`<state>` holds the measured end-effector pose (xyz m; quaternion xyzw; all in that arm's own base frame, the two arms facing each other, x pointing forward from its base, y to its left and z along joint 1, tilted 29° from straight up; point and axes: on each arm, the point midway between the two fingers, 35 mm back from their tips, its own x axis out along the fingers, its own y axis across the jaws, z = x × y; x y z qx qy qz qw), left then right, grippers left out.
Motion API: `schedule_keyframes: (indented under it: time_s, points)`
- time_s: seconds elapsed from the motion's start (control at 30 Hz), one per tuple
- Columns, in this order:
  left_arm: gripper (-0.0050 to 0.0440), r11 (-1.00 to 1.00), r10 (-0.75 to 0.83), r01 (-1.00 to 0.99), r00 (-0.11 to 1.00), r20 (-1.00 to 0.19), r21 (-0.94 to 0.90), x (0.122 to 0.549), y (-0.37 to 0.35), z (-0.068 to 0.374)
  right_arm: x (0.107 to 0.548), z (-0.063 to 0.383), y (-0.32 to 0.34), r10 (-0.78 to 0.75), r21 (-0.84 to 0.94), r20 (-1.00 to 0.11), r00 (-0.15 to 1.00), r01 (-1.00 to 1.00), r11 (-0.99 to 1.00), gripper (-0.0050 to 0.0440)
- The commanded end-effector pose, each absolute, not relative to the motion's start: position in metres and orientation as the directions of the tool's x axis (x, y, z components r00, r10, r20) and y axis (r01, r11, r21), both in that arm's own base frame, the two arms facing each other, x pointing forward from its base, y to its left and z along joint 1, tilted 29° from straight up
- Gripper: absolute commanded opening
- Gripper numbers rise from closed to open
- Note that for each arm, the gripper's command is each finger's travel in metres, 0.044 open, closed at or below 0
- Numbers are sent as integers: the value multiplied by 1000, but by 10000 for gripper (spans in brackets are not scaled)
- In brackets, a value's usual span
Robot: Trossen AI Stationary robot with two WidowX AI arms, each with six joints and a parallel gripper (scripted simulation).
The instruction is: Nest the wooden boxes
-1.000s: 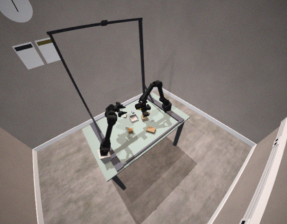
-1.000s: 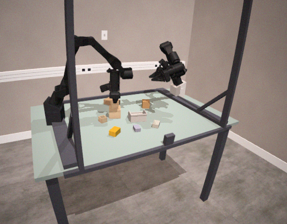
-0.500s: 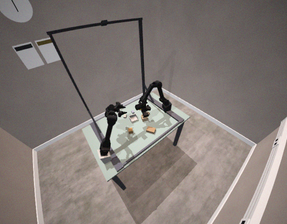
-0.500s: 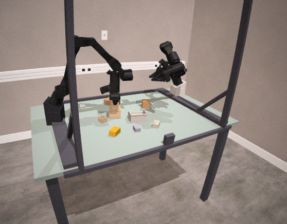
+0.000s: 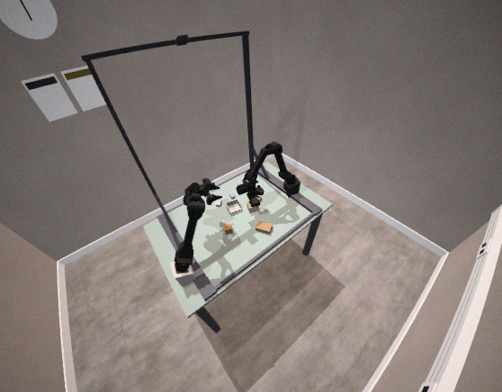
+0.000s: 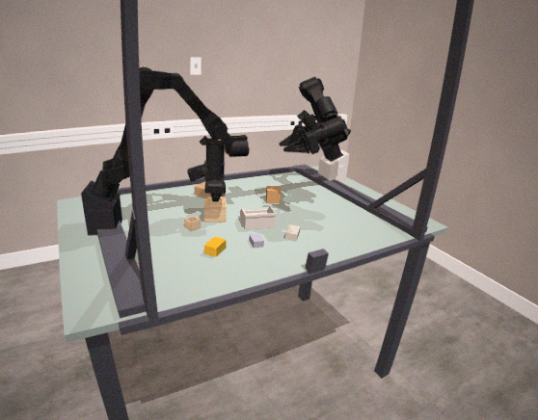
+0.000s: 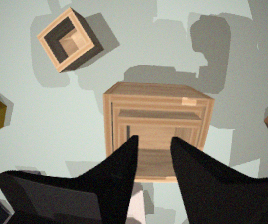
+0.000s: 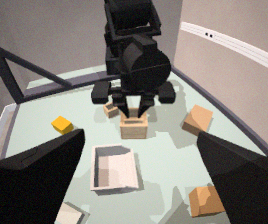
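Observation:
My left gripper (image 6: 216, 197) (image 7: 154, 141) (image 8: 133, 117) holds a smaller wooden box (image 7: 160, 115), its fingers inside it against the walls. That box sits partly down inside a larger wooden box (image 6: 215, 214) (image 7: 160, 90) (image 8: 134, 131); whether it rests on the bottom is hidden. A small open box (image 6: 192, 223) (image 7: 87, 50) (image 8: 111, 110) stands open side up nearby. A wide pale open box (image 6: 257, 220) (image 8: 117, 170) (image 5: 234, 207) stands upright. My right gripper (image 5: 219, 192) (image 6: 283, 146) (image 8: 142, 137) is open and empty, high above the table.
A tan block (image 6: 200, 189) (image 8: 198, 119) (image 5: 264, 227) and an orange block (image 6: 273, 195) (image 8: 205, 201) (image 5: 228, 228) lie beyond the boxes; any open side is hidden. Yellow (image 6: 215, 247), lavender (image 6: 256, 240) and cream (image 6: 292, 232) blocks lie on the other side. Frame posts border the table.

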<state>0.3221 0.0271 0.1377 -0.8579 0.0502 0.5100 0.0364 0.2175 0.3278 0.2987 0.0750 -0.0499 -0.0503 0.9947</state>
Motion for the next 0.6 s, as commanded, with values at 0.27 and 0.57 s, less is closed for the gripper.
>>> schedule_keyframes:
  time_s: [0.27,0.57]
  points:
    - [191,-992,-48,-122,476,-878,-12,328,26,127,217,306,327,-109,176,95,989,91,980,400]
    - [191,-992,-48,-122,480,-876,-13,331,26,125,217,306,327,-109,176,95,989,91,980,400]
